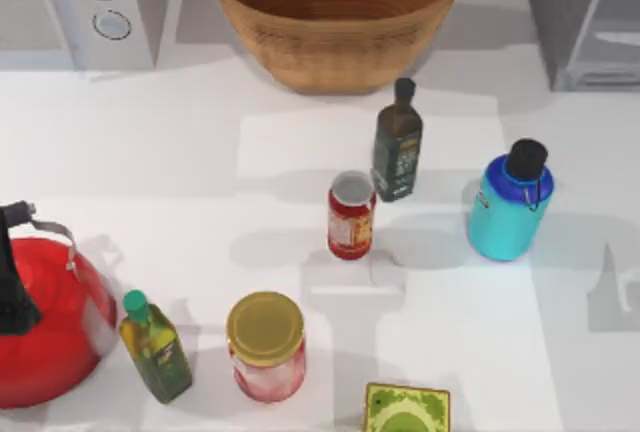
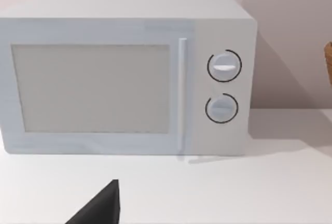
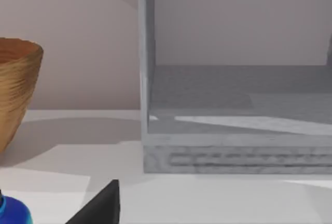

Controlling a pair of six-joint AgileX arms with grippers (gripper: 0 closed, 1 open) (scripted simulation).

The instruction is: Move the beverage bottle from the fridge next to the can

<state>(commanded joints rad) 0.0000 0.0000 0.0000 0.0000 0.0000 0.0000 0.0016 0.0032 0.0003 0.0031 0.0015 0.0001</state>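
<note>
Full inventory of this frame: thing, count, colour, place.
beverage bottle: 1, teal, black cap, table right
can: 1, red, centre
fridge: 1, grey, back right, open
dark bottle: 1, green-black, behind can
jar: 1, red, gold lid, front centre
olive bottle: 1, green cap, front left
kettle: 1, red, front left
basket: 1, wicker brown, back centre
microwave: 1, white, back left
green box: 1, front edge
table: 1, white
left gripper: facing microwave
right gripper: facing fridge

White table (image 1: 300, 152) with soft grey shadows, plain pale pinkish-beige wall (image 2: 285, 42) behind, even light
</note>
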